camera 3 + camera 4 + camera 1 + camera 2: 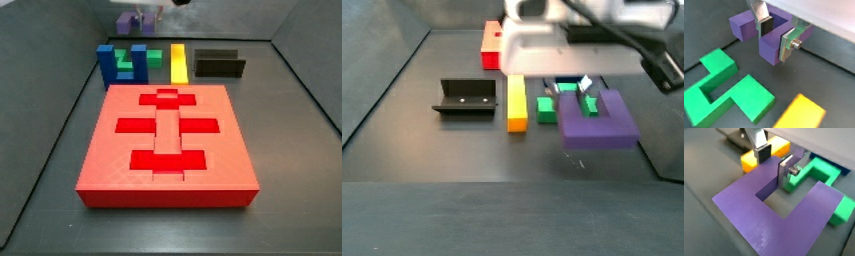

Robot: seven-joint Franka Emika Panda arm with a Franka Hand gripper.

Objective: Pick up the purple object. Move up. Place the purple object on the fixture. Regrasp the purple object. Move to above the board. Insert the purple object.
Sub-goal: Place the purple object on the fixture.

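My gripper (775, 41) is shut on one prong of the purple object (769, 49), a violet U-shaped block. One finger sits in its notch and the other presses the prong's outer face. The same grip shows in the other wrist view, gripper (773, 170) on the purple object (777, 223). In both side views the purple object (130, 21) (596, 120) hangs off the floor under the gripper (572, 88). The black fixture (218, 64) (465, 97) stands apart, and the red board (167, 140) with its dark cutouts lies in the middle of the floor.
A blue U-shaped block (106, 62), a green piece (130, 64) (724, 90) and a yellow bar (178, 62) (516, 105) lie in a row between the board and the purple object. Grey walls enclose the floor.
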